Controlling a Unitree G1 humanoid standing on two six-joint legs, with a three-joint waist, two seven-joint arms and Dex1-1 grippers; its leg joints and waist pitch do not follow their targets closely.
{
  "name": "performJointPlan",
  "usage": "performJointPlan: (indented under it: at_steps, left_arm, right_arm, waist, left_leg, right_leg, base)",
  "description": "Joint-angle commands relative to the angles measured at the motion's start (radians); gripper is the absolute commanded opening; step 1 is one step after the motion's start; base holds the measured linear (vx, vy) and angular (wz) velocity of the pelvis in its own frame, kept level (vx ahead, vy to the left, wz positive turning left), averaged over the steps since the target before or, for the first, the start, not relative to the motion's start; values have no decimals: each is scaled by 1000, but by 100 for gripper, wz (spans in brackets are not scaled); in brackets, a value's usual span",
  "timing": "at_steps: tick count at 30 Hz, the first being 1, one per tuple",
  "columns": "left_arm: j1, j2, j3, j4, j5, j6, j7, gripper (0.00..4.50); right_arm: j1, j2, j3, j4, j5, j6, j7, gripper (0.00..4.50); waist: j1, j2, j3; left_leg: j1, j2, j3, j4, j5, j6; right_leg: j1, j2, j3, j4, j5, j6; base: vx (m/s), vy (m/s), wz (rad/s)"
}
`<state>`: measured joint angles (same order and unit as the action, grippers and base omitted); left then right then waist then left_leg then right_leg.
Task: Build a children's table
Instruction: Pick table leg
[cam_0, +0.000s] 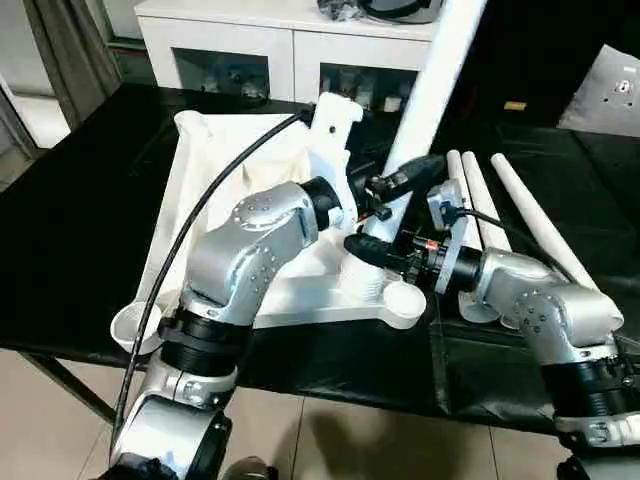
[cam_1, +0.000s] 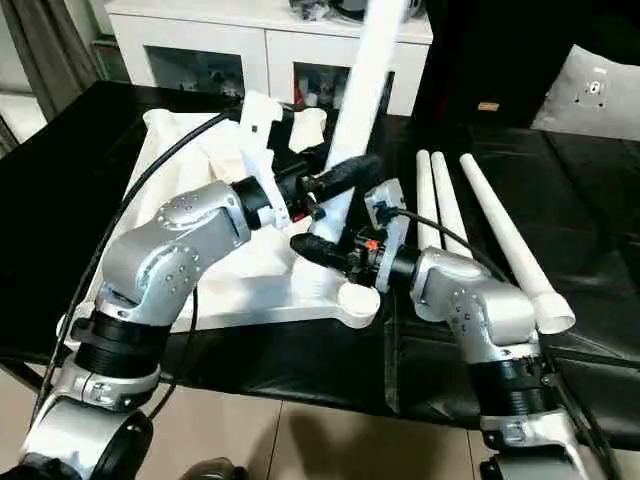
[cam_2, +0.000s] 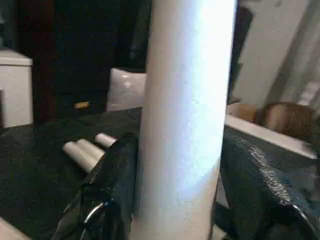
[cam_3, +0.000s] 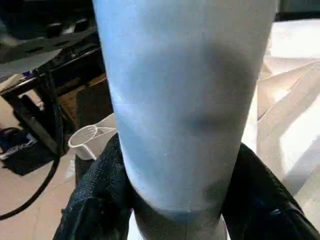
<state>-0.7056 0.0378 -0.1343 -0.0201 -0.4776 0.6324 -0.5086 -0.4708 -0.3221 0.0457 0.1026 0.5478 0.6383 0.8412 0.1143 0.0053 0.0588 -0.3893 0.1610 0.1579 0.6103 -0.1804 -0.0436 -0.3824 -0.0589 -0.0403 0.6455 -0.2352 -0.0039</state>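
Two grippers meet on one upright white leg (cam_1: 362, 90) near the middle of the scene, over a black-covered counter (cam_0: 70, 230). Farthest left on that counter lies the square white table top (cam_1: 215, 285), underside up, its ribs showing and a round corner socket (cam_0: 128, 325) at its near-left corner; another socket (cam_1: 358, 304) sits at the near-right corner. The silver left arm reaches across this top from the lower left, a black cable running along it. The left gripper (cam_1: 335, 180) has its two black fingers (cam_2: 117, 170) on either side of the leg, pressed against its sides in the left wrist view, so it holds the leg a little above the foot. Just below it, the right gripper (cam_1: 325, 250) comes in from the right, and its fingers (cam_3: 102, 185) likewise clasp the leg's lower end on both sides, close to where the leg meets the top. The leg stands tilted slightly, rising past the picture's upper edge in front of a white cabinet (cam_0: 230, 45) behind the counter. To the right of the grippers, three more white legs (cam_1: 470, 220) lie flat on the counter, side by side, running away from the robot, the rightmost angled outward with its wide open end nearest. Farther right, a pale cushion (cam_1: 595, 95) rests at the back.
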Motion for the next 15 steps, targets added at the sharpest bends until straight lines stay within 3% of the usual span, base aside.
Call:
performJointPlan:
  at_steps: [1,2,9,14,15]
  left_arm:
    - [21,-5,-42,-77,-60,31,-74,284]
    - [27,-9,-46,-91,-74,35,-84,293]
    - [44,-60,-15,-113,-134,65,-71,333]
    - [44,-70,30,-104,-146,60,-43,334]
    - [48,-60,40,-108,-135,42,-37,334]
  right_arm:
    - [-16,7,-46,36,-17,-52,-59,193]
    - [-16,12,-49,39,-19,-56,-68,193]
    - [-16,25,-53,43,-26,-50,-91,188]
    - [-9,18,-55,46,-35,-71,-92,188]
    - [-8,16,-65,49,-40,-77,-108,188]
  waist:
    - [1,-12,-73]
    - [1,-8,-72]
    - [2,-7,-71]
    - [-4,-16,-68]
    - [-6,-27,-68]
  left_leg:
    - [14,63,-15,-61,-49,59]
    - [14,62,-14,-61,-57,57]
    - [16,61,-13,-63,-73,42]
    - [11,58,-12,-64,-79,52]
    - [12,58,-11,-64,-78,53]
  right_leg:
    - [53,-87,43,-68,71,-260]
    - [52,-86,43,-69,67,-267]
    - [53,-83,44,-72,40,-262]
    - [58,-83,45,-77,23,-249]
    - [58,-83,45,-80,16,-243]
  base:
    - [0,0,0]
    - [0,0,0]
    - [0,0,0]
    - [0,0,0]
    - [0,0,0]
